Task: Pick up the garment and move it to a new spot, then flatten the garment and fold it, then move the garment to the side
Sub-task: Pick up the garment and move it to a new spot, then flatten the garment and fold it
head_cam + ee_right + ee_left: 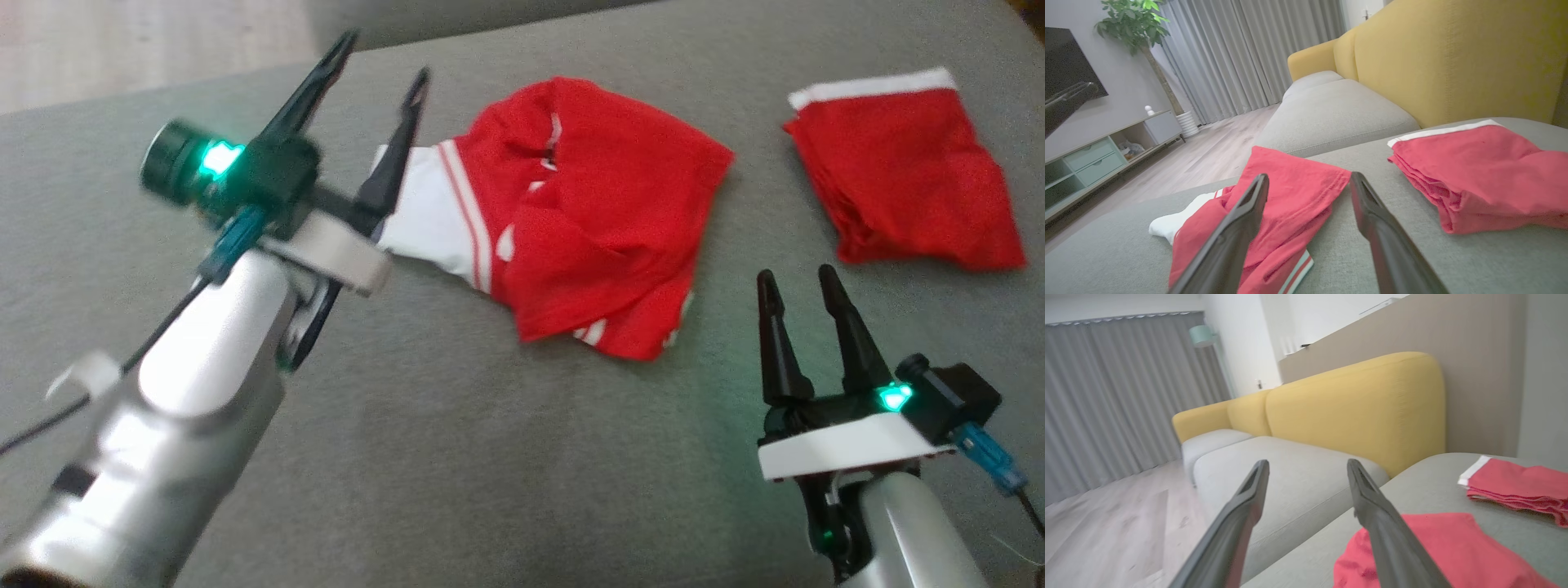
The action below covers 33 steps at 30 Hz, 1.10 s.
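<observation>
Left jaws and right jaws stand spread, empty; the crumpled red-and-white cloth garment [604, 212] lies just ahead of them. Flattening seems due: next, pinch its edges.

Ahead of my left claw [1307, 463]: yellow sofa back [1355, 412], pale grey seat cushions [1298, 477]. Left of it: grey curtains [1118, 396], light wood floor [1114, 531], mint lamp [1202, 335]. Left of my right claw [1309, 176]: dark TV [1065, 77], leafy plant [1133, 20], low cabinet [1094, 159].

Silver forearms [204, 367], black fingers [780, 351], green lights [894, 398]
</observation>
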### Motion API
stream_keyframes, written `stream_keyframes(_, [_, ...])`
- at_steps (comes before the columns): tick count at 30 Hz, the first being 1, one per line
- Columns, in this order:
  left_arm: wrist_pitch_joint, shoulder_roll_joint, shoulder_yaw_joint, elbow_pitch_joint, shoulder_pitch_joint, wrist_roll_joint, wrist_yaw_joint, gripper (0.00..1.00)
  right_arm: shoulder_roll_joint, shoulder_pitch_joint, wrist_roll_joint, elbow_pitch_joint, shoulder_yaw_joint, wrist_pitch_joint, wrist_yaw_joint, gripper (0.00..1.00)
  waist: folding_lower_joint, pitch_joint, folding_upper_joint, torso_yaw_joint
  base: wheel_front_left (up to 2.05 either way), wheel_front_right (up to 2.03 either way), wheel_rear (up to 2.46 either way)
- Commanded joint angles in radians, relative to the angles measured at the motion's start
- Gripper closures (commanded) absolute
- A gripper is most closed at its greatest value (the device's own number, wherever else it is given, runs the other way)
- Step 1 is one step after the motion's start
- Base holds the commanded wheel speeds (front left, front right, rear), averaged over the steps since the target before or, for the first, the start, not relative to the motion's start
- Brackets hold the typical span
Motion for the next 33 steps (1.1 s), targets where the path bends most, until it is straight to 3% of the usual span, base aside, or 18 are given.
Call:
stream_keyframes(1, [-0.014,0.046,0.058,-0.037,0.021,-0.018,0.020,0.00,-0.004,0.000,-0.017,-0.030,0.008,-0.011,-0.001,0.00,-0.0001,-0.040,0.0000,0.065,0.00,0.00,0.00])
stream_keyframes(11, [-0.032,0.090,0.136,-0.159,0.319,-0.089,0.107,0.00,-0.004,0.049,-0.064,-0.011,-0.047,-0.011,-0.001,0.00,-0.0001,-0.137,0.0000,0.205,0.00,0.00,0.00])
stream_keyframes(18, [-0.034,0.043,0.201,-0.297,0.571,-0.107,0.171,0.00,-0.004,0.091,-0.068,0.004,-0.047,-0.011,-0.001,0.00,-0.0001,-0.168,0.0000,0.250,0.00,0.00,0.00])
stream_keyframes(27, [-0.034,-0.019,0.249,-0.341,0.643,-0.051,0.147,0.00,-0.004,0.082,-0.102,0.022,-0.027,-0.010,-0.001,0.00,-0.0001,-0.136,0.0000,0.286,0.00,0.00,0.00])
stream_keyframes(33, [-0.034,-0.048,0.267,-0.323,0.622,-0.026,0.118,0.00,-0.004,0.002,-0.268,0.090,0.047,0.050,-0.001,0.00,-0.0001,-0.094,0.0000,0.316,0.00,0.00,0.00])
